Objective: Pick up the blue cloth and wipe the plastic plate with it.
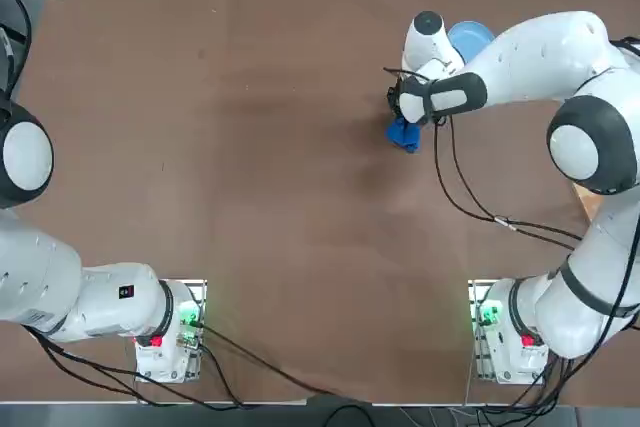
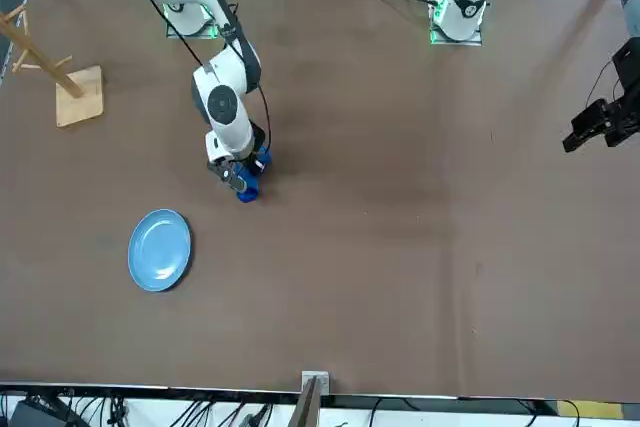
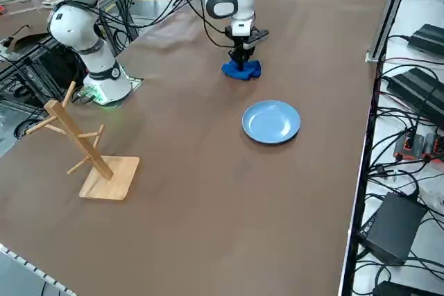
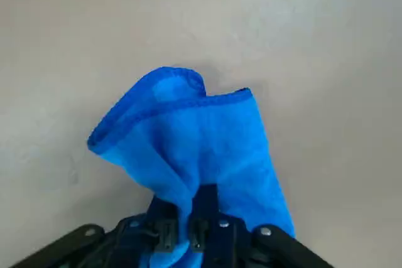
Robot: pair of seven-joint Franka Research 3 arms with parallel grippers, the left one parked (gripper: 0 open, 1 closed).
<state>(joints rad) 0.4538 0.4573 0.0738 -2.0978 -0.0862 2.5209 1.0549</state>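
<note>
The right gripper (image 4: pixel 188 233) stands closed on the blue cloth (image 4: pixel 188 149), its fingers pinched together on a raised fold of the fabric. The wrist view shows the fold bunched between the jaws, with the rest of the cloth fanning out away from them. In the right side view the gripper (image 3: pixel 242 58) points straight down at the cloth (image 3: pixel 242 69), which lies crumpled on the table (image 3: pixel 208 192); whether any of it has left the surface cannot be told.

The plastic plate (image 3: pixel 271 121) lies flat on the table near the cloth, on the side away from the arm's base (in the front view the plate (image 2: pixel 160 249) sits clear of the cloth (image 2: pixel 248 185), with bare table between them).

Step in hand, as judged: securing the grasp before carrying the cloth over. To do it well, the lift should go straight up until the hanging cloth clears the table, so that no trailing corner drags or catches the plate's rim. The cloth should then come down on the middle of the plate, pressed lightly, since a light plastic plate will probably slide under a hard sideways stroke.

Open room: the stretch between cloth and plate is unobstructed. Past the plate the table edge is near, so strokes are better kept short there. The wooden rack (image 3: pixel 87 154) stands well apart from the cloth, out of the path.
</note>
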